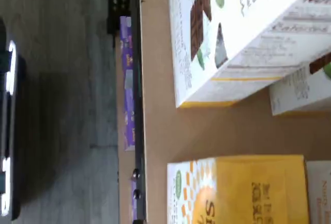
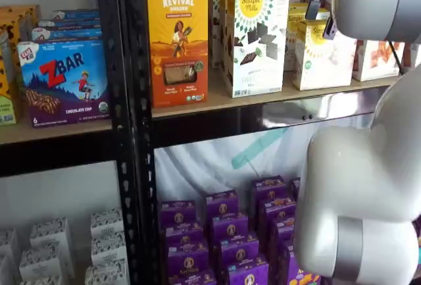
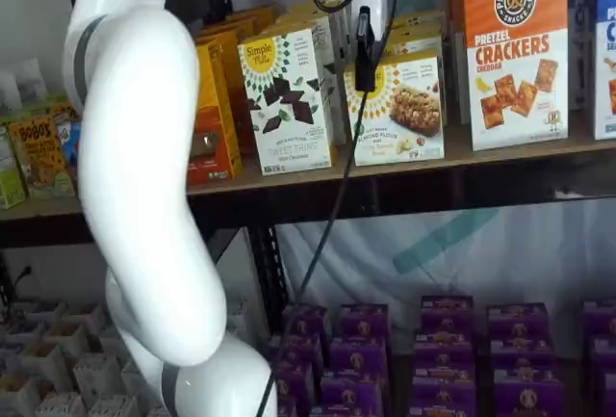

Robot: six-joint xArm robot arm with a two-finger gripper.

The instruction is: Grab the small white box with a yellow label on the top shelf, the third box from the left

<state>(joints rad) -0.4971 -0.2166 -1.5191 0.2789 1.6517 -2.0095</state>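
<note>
The small white box (image 3: 399, 109) with its round yellow label stands on the top shelf (image 3: 500, 152), right of the taller white box with chocolate squares (image 3: 289, 99). It also shows in a shelf view (image 2: 322, 54). In the wrist view its yellow top (image 1: 258, 188) shows on the tan board (image 1: 207, 131), across a gap from the taller box (image 1: 232, 27). My gripper (image 3: 366, 51) hangs from above in front of the small box's upper left corner. A black finger shows side-on with a cable beside it, and the gripper is open and empty.
An orange Revival box (image 2: 177, 41) stands left of the taller white box. A pretzel crackers box (image 3: 515, 51) stands right of the small box. Purple boxes (image 2: 223, 226) fill the lower shelf. My white arm (image 3: 144, 147) stands in front of the shelves. A black upright (image 2: 131, 127) bounds the bay.
</note>
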